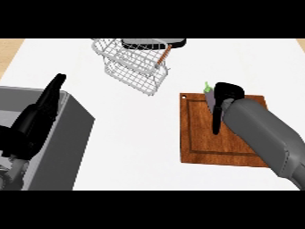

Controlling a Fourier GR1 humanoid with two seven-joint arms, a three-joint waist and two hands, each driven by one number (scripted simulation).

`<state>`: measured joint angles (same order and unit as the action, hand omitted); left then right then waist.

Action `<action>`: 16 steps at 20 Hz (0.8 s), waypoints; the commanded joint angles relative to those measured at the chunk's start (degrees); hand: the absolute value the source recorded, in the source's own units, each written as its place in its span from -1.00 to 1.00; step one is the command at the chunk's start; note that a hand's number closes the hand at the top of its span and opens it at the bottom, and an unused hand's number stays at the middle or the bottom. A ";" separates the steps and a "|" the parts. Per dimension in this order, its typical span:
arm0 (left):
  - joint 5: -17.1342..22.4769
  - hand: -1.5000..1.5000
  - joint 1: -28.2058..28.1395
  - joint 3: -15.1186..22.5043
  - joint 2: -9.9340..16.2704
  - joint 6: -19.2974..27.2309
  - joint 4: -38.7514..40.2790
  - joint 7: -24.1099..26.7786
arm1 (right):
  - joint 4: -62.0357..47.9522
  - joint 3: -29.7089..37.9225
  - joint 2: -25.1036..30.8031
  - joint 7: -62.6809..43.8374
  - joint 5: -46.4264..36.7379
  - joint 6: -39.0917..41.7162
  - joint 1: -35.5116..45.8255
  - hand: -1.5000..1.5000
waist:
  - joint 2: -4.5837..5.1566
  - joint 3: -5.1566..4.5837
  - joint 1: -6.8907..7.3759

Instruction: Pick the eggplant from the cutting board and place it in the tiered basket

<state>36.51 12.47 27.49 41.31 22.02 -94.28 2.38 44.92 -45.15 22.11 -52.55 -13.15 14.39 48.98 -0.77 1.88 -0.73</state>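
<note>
Just eggplant point(209, 95) under right hand point(228, 93)

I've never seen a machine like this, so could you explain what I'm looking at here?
You are seeing from the robot's head, looking steeply down at a white counter. The grey forearm at the right ends in a black right robot hand, lowered over a purple eggplant on a wooden cutting board; whether it grips the eggplant yet is hidden. The left robot hand rests open at the left, fingers up. At the back stands a wire tiered basket, where the eggplant should go.
</note>
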 commanded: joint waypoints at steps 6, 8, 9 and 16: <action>2.07 0.00 -0.68 3.86 -5.87 -1.77 5.36 -2.38 | -1.11 1.46 -2.84 6.89 0.31 -0.30 -2.20 1.00 | 1.47 -1.89 0.07; 2.22 0.00 0.11 3.07 -5.92 -1.69 5.98 -2.27 | 0.18 0.80 -1.18 8.77 -0.42 0.99 -3.27 1.00 | 1.28 -1.90 -0.49; 2.13 0.00 1.46 3.77 -6.97 -0.37 5.03 -3.63 | -1.83 0.86 -2.25 9.52 -1.32 -0.63 -2.82 1.00 | 1.54 -1.85 -0.06; 2.15 0.00 0.33 4.38 -6.26 -0.41 4.30 -3.65 | -1.15 2.32 -4.33 9.44 -3.87 -7.16 -4.01 1.00 | 1.26 -1.86 -0.14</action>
<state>36.11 13.16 28.31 41.30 23.01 -93.85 2.17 44.01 -43.74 20.37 -44.31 -16.80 10.81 46.61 -1.32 1.31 -0.62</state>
